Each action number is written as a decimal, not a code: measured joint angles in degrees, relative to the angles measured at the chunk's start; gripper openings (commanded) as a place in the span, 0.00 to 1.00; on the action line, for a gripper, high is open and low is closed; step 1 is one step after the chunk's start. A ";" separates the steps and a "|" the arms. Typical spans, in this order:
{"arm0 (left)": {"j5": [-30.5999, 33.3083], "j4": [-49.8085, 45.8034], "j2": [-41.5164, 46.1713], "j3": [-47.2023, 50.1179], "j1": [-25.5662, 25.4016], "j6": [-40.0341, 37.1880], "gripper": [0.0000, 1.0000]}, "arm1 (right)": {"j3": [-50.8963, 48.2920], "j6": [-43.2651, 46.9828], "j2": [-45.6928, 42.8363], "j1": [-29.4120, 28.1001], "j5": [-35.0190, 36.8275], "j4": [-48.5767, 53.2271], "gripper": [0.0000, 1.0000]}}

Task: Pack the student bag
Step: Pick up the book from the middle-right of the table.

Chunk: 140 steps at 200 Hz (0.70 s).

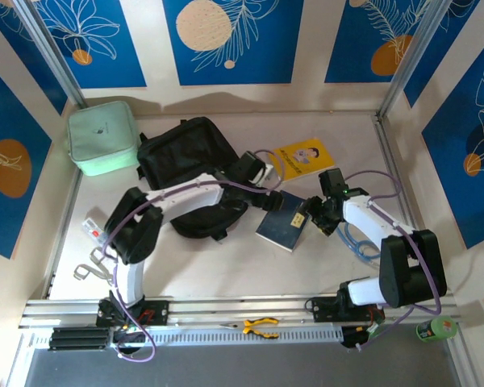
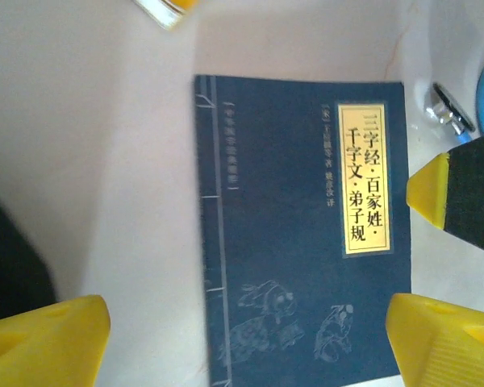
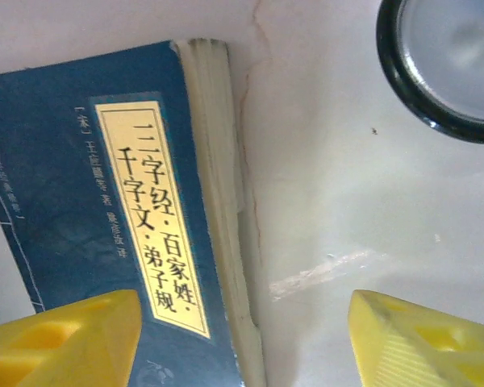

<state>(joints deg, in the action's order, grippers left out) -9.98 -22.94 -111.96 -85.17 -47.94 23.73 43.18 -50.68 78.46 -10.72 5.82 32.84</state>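
Both arms over the dark blue book; student bag lies left of it.
Left gripper spread wide above the cover, holding nothing; right gripper parted over the book's page edge, holding nothing; bag rests on the table, beside the mint-green case, partly under the left forearm.

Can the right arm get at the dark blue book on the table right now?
Probably yes. The right gripper hangs open directly over the dark blue book, its page edge between the fingers, and nothing lies on the cover.
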 measured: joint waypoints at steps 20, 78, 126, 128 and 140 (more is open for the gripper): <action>1.05 -2.19 -4.04 -3.96 -1.73 -0.02 0.83 | 0.00 1.22 1.55 0.31 -1.64 -1.07 0.63; 3.26 -7.21 -10.29 -8.92 -2.60 -0.13 0.71 | -0.31 2.62 5.70 0.24 -5.01 -3.21 0.57; 3.69 -9.73 -12.79 -9.68 -2.60 0.02 0.63 | -0.57 2.75 6.54 0.17 -5.25 -3.52 0.49; 3.67 -9.81 -12.87 -9.73 -2.60 -0.04 0.62 | -0.57 2.75 6.54 0.17 -5.22 -3.50 0.48; 4.07 -10.23 -13.51 -10.14 -2.60 -0.07 0.62 | -0.59 3.06 6.58 0.20 -5.44 -3.52 0.42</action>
<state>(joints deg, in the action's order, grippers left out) -5.91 -33.17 -125.47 -95.31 -50.54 23.66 42.59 -47.62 85.03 -10.52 0.38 29.32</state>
